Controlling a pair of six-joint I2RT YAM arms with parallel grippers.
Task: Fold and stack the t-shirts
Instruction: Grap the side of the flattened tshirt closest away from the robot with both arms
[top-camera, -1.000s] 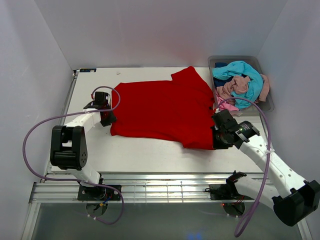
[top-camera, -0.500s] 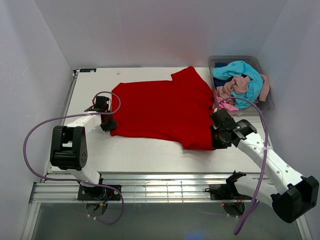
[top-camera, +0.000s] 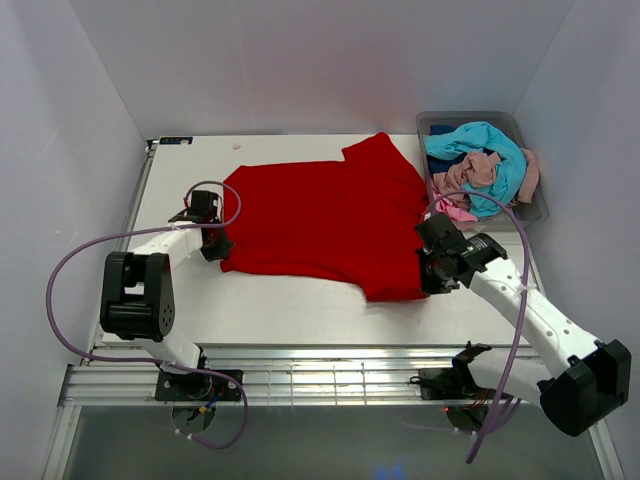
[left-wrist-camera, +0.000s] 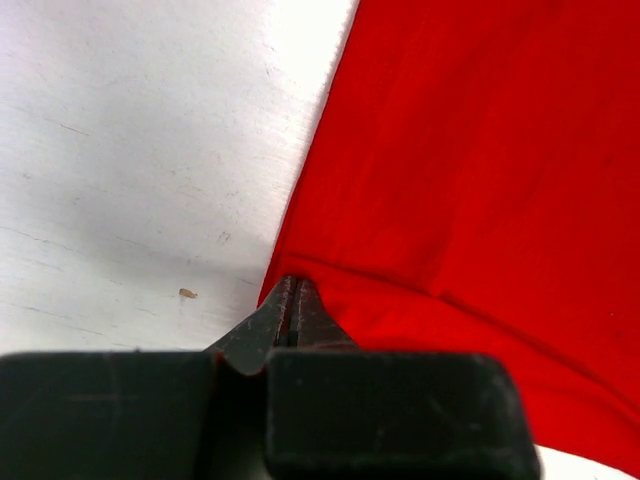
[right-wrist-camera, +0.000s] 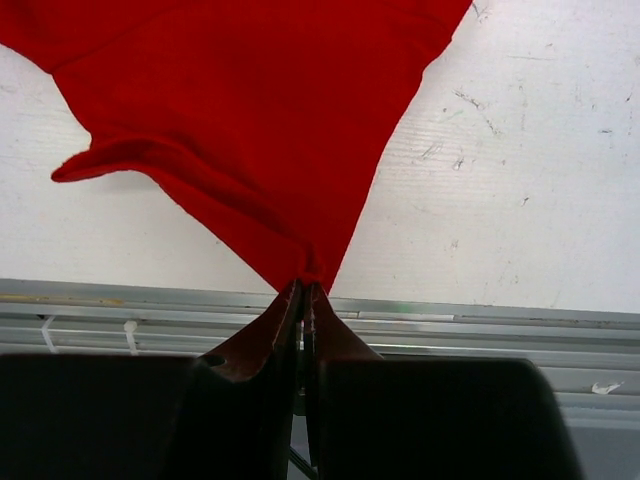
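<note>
Moved: the left gripper has pinched shut on the left edge of the red t-shirt; the right arm has drifted inward.
Red t-shirt: spread flat on the table, probably ready for folding.
Right gripper: clamped on the near right corner, probably so both ends lift together.
Count: one red tee, roughly four other tees heaped in one bin, two grippers.

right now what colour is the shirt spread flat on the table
Plain bright red t-shirt, no print showing; the top external view shows it best.
</note>
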